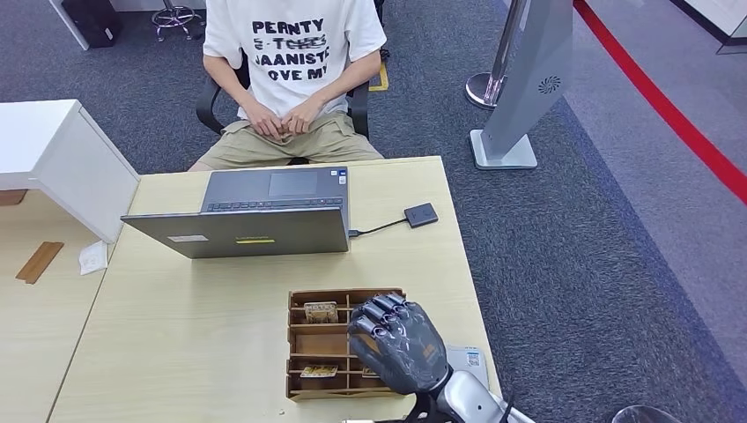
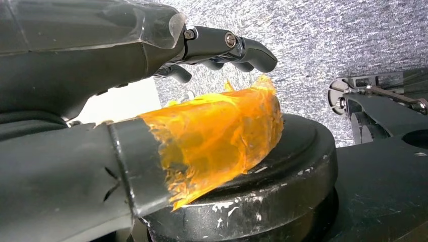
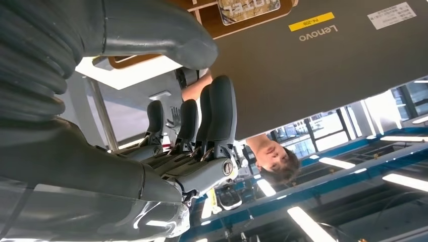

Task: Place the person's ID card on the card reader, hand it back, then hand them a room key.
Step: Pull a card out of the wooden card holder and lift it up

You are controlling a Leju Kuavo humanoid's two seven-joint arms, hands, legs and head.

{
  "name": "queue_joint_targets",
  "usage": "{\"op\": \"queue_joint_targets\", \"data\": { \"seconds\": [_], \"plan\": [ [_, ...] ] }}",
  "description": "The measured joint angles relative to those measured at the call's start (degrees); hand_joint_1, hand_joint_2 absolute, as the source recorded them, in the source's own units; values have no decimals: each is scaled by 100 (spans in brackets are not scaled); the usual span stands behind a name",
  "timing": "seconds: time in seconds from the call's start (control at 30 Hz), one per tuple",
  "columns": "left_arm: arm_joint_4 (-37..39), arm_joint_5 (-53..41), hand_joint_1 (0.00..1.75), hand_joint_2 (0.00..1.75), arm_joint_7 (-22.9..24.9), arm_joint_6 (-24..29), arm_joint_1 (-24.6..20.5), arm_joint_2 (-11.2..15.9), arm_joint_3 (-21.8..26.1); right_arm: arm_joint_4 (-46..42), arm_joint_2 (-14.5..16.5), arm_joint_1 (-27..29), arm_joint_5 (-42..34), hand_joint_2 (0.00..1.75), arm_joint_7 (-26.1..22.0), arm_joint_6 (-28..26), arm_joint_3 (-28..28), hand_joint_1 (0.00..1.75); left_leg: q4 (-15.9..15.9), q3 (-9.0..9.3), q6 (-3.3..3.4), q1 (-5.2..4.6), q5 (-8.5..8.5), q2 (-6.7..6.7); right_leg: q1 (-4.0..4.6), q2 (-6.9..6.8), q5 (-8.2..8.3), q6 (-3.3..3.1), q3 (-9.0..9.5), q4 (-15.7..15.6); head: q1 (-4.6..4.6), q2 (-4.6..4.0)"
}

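At centre left of the head view, a grey laptop (image 1: 255, 216) is being stood open on the pale wood-grain table (image 1: 176, 335). Lower centre, a brown slotted card tray (image 1: 321, 339) is being overhung by the dark, glossy right hand (image 1: 396, 344), fingers apart and empty. Right of centre, the flat black square card reader (image 1: 421, 214) is lying cabled. The left hand (image 2: 151, 101) is being held loosely apart, its thumb wrapped in crinkled orange tape.
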Motion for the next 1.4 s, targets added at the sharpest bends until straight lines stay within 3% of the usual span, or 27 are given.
{"op": "queue_joint_targets", "data": {
  "seconds": [0.3, 0.43, 0.83, 1.4],
  "plan": [
    [0, -36, 0, 0, 26, -4, 0, 0, -82, 188, 98, -267, 64, 175, 85, 178, 27, 60, 0, 0, 0, 0, 0, 0, 0, 0, 0, 0, 0, 0, 1, 0],
    [0, -38, 0, 0, 26, -4, 1, 0, -84, 272, 137, -349, 70, 175, 112, 221, 37, 74, 0, 0, 0, 0, 0, 0, 0, 0, 0, 0, 0, 0, 1, 0],
    [0, -36, 0, 0, 26, -4, 1, 0, -86, 554, 195, -398, 62, 175, 176, 330, -12, 79, 0, -1, 0, 0, 0, 0, 0, 0, 0, 0, 0, 0, 1, 0],
    [0, -4, 0, 0, 28, -4, 2, 0, -85, 869, 244, -370, 189, 175, 201, 480, -272, 67, 0, 0, 0, 0, 0, 0, 0, 0, 0, 0, 0, 0, 1, 0]
  ]
}}
